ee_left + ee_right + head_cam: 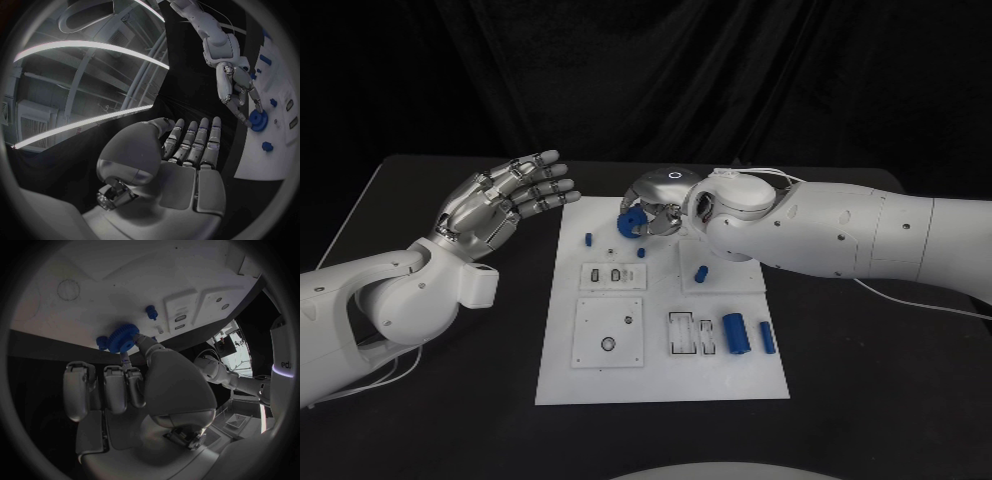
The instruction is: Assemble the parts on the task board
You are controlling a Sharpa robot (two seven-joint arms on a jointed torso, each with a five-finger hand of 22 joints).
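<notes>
Blue gear (630, 221) | above task board (661, 385) | right hand (668, 205) pinching

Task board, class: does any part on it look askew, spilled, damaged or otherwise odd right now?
Nothing looks damaged or spilled. The task board lies flat. The right hand holds a blue gear over its far end, and the left hand hangs open beside it.

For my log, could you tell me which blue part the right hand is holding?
The toothed blue gear at the board's far edge, pinched by the right hand; the other blue parts lie untouched.
</notes>
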